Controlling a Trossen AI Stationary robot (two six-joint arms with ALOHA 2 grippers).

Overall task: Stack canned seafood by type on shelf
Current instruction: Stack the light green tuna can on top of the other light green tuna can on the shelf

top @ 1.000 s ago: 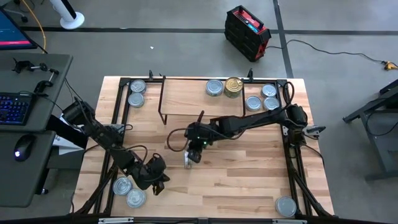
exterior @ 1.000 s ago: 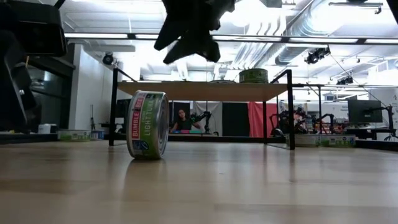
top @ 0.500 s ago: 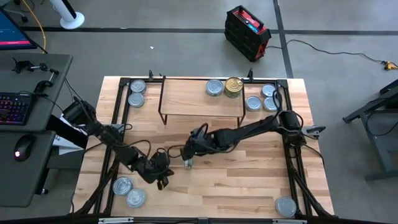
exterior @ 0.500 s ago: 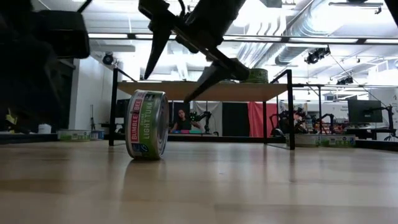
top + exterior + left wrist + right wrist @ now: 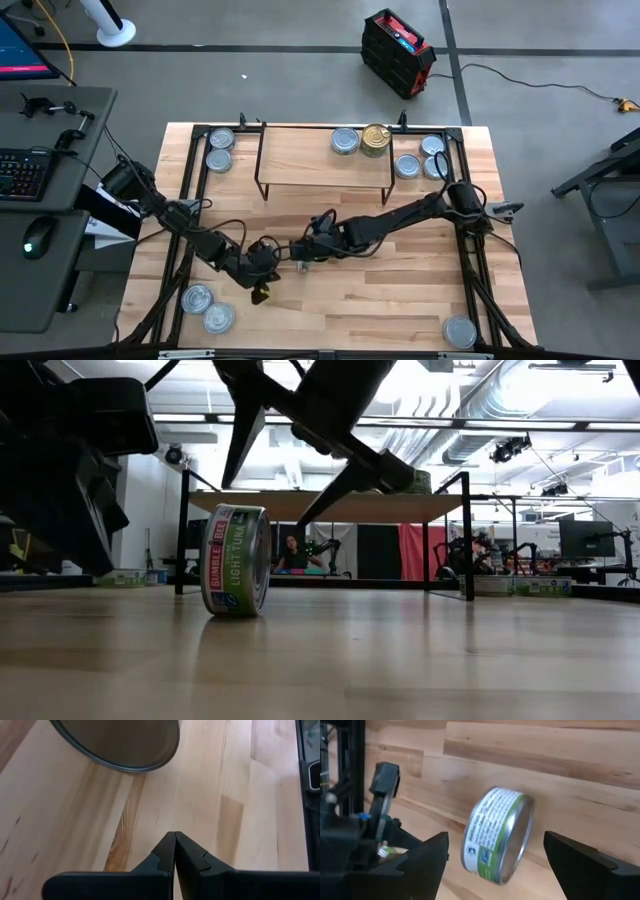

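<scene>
a green-labelled tuna tin (image 5: 237, 561) stands on its edge at mid-desk (image 5: 400, 290), well short of the shelf (image 5: 325, 160). the right claw (image 5: 495, 857) hangs spread wide to either side of it, not touching, seemingly lined up to pinch its flat faces. the left claw (image 5: 174, 851), pinched closed and empty, waits just beside.

A red-and-black case (image 5: 397, 52) sits on the floor beyond the table (image 5: 400, 300).

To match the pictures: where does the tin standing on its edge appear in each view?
High view: tin on edge, table centre, at right pincer.
Low view: left of centre.
Left wrist view: probably the dark round rim.
Right wrist view: centre.
Shared landmark: the open right pincer.
</scene>
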